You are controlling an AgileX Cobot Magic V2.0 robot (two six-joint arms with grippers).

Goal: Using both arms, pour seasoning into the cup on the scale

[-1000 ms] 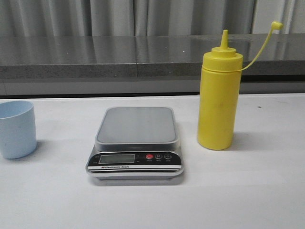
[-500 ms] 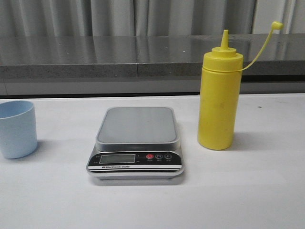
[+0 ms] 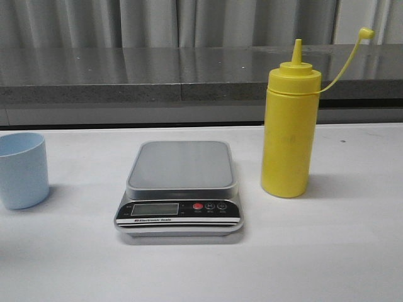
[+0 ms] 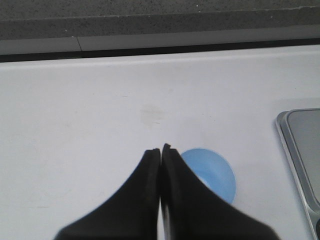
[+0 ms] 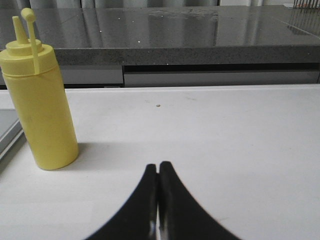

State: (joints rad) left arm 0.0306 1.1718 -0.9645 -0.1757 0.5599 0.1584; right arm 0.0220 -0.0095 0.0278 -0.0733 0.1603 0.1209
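The silver-grey scale [image 3: 181,165] sits mid-table with nothing on its platform. The pale blue cup [image 3: 22,170] stands at the far left edge of the front view. The tall yellow bottle [image 3: 288,135] stands upright right of the scale, its cap hanging open on its tether. No arm shows in the front view. My left gripper [image 4: 160,149] is shut and empty above the table, the cup [image 4: 212,173] just beside and below it, the scale's corner [image 4: 300,145] at the side. My right gripper [image 5: 158,165] is shut and empty, some way from the bottle [image 5: 42,107].
A dark grey stone ledge [image 3: 157,72] runs along the back of the white table [image 3: 315,251], with grey curtains behind it. The table's back edge [image 4: 150,47] shows in the left wrist view.
The cup sits in the same place in the front view as a second ago. Nothing else has visibly moved.
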